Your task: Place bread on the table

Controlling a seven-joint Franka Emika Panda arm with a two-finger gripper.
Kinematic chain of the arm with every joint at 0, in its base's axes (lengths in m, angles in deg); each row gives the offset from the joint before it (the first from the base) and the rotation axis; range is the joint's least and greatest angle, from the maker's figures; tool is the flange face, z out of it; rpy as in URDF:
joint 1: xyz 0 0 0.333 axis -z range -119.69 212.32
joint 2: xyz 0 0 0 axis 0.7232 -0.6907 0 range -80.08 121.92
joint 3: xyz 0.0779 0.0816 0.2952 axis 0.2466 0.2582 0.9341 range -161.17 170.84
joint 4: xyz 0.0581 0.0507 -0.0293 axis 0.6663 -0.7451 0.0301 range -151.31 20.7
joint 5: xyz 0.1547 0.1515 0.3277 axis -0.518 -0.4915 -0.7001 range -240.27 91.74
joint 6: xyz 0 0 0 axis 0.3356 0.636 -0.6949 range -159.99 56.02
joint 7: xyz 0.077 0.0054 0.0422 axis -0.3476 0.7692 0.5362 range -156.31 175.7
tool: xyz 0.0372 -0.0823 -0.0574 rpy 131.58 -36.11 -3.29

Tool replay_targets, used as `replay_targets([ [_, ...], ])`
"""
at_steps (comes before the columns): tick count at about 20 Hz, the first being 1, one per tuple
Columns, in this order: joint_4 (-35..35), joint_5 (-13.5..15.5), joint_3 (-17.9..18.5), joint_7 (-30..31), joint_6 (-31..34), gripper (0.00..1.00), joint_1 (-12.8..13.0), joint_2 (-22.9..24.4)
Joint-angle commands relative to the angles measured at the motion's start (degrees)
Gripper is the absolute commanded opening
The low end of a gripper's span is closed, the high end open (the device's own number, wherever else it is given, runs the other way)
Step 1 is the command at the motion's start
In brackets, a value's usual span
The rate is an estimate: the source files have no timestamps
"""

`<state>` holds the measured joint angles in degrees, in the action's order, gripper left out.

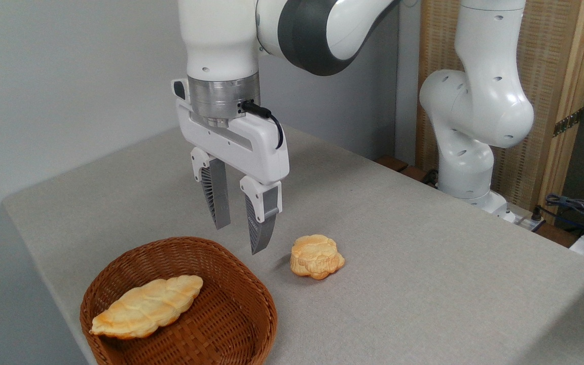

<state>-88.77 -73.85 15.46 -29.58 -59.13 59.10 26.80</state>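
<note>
Seemingly, nothing hides bread (147, 306).

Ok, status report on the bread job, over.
Gripper open, empty, hanging above the basket rim. Bread lying in the basket, not yet on the table. Small bun on the cloth beside the basket; nothing covering the bread.

Plain grey wall (69, 76) behind, woven reed screen (550, 76) at right.

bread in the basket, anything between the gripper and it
Nothing visible does. The open gripper hangs above the basket's far rim, and the bread lies uncovered inside the basket, open from above.
</note>
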Motion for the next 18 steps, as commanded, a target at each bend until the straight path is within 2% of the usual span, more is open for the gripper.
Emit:
replay_targets([
  [1, 0.7, 0.99, 0.53, -0.37, -0.29, 1.0, 0.23, -0.44],
  [14, 0.7, 0.99, 0.35, -0.45, -0.64, 1.0, 0.31, -0.79],
  [18, 0.62, 1.16, 0.27, -0.37, -5.55, 1.0, 0.31, -1.58],
])
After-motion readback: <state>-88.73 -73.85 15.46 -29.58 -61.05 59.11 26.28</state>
